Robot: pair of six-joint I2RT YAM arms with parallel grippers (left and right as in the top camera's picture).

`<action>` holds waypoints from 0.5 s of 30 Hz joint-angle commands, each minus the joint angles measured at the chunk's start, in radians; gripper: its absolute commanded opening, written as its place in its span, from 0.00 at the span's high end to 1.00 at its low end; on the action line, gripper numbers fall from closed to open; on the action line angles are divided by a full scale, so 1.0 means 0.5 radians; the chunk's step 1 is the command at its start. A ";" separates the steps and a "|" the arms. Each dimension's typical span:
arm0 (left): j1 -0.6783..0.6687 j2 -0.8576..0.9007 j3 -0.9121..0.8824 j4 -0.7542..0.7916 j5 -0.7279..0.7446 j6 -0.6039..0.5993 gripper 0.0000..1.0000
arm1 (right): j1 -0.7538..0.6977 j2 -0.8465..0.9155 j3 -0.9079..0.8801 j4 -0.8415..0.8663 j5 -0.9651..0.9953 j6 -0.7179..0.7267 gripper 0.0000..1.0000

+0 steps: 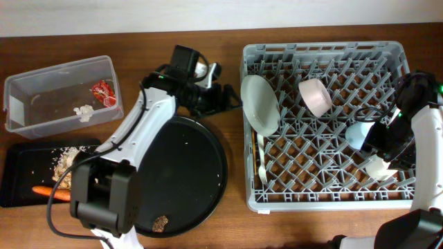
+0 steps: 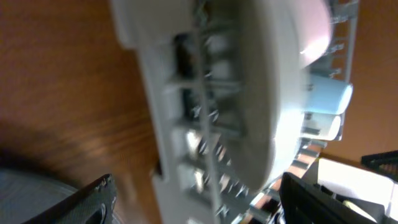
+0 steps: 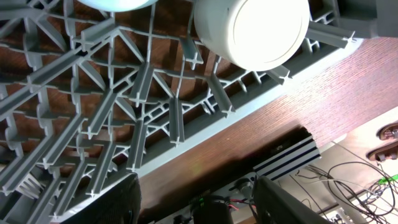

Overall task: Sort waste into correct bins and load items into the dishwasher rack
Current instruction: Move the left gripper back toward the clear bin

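The grey dishwasher rack (image 1: 325, 197) holds the pale plate (image 1: 259, 104) on edge at its left side, the pinkish bowl (image 1: 316, 95), the light-blue cup (image 1: 358, 135), the cream cup (image 1: 379, 166) and the white fork (image 1: 262, 166). My left gripper (image 1: 232, 97) is open just left of the plate (image 2: 261, 81), its fingers spread wide and touching nothing. My right gripper (image 1: 389, 145) hangs open above the rack's right side, near the cream cup (image 3: 252, 31), and holds nothing. The red wrapper (image 1: 102, 91) and tissue (image 1: 86, 112) lie in the clear tub (image 1: 41, 76). Rice scraps (image 1: 66, 159) and the carrot (image 1: 52, 192) lie in the black tray (image 1: 17, 173).
A large round black tray (image 1: 183, 173) sits between the bins and the rack, with a small brown lump (image 1: 160, 223) near its front edge. The left arm reaches across its far rim. Beyond the rack's front edge are the table edge and cables (image 3: 348, 174).
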 commanded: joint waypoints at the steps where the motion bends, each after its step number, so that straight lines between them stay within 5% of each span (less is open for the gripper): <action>1: 0.051 -0.039 -0.005 -0.124 -0.012 0.192 0.16 | -0.006 -0.014 -0.001 0.000 0.031 0.021 0.39; 5: 0.166 -0.154 -0.005 -0.355 -0.062 0.367 0.16 | -0.006 -0.014 -0.001 -0.001 0.031 0.014 0.39; 15: 0.748 -0.663 -0.005 -1.179 -0.989 0.410 0.15 | 0.013 -0.019 -0.001 0.043 -0.336 -0.249 0.39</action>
